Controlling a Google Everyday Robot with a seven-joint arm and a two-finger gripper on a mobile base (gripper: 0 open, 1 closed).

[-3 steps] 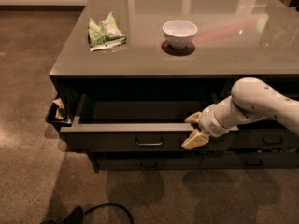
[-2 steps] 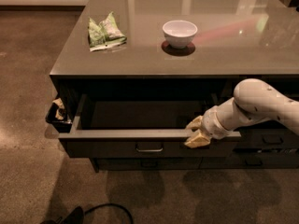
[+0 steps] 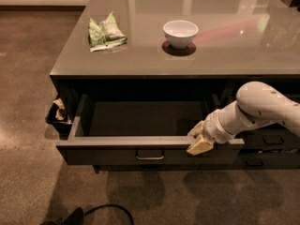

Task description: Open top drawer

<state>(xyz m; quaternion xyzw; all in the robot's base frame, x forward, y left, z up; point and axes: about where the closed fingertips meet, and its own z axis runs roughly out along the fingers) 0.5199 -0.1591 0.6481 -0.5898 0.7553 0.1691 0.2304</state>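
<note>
A brown, mottled floor (image 3: 28, 172) with a dull sheen fills the near edge. On it, at 6 to 7 o'clock, lie a loop of black cable (image 3: 110, 209) and a dark shape (image 3: 65, 217) that cannot be made out.

Just above that stands the top drawer (image 3: 108, 150), open and projecting out of the dark cabinet toward the camera. Its grey-brown front carries a small metal pull (image 3: 150, 154) at its middle, and its plain grey inside is in view.

The gripper (image 3: 198, 139) sits on the upper edge of that front, at about 4 o'clock from the picture's centre and to the right of the pull. It is closed on the edge, one pale pad inside the drawer and the other against the outer face. The white arm (image 3: 262, 108) reaches in from 3 o'clock.

Under the arm, the fronts of other drawers (image 3: 274, 142) show their small handles.

At 9 o'clock, against the cabinet's left end, a small black bin (image 3: 55, 122) holds crumpled scraps.

Farther back, the glossy grey countertop (image 3: 225, 55) mirrors pale vertical streaks and a pinkish band. A white bowl (image 3: 180, 33) stands on it at 12 o'clock. A green-and-white crumpled snack bag (image 3: 106, 31) lies at 11 o'clock, well apart from the bowl. The bag's print is too blurred to read.

At the far left, a pale wall with a dark skirting strip (image 3: 42, 4) meets the floor.
</note>
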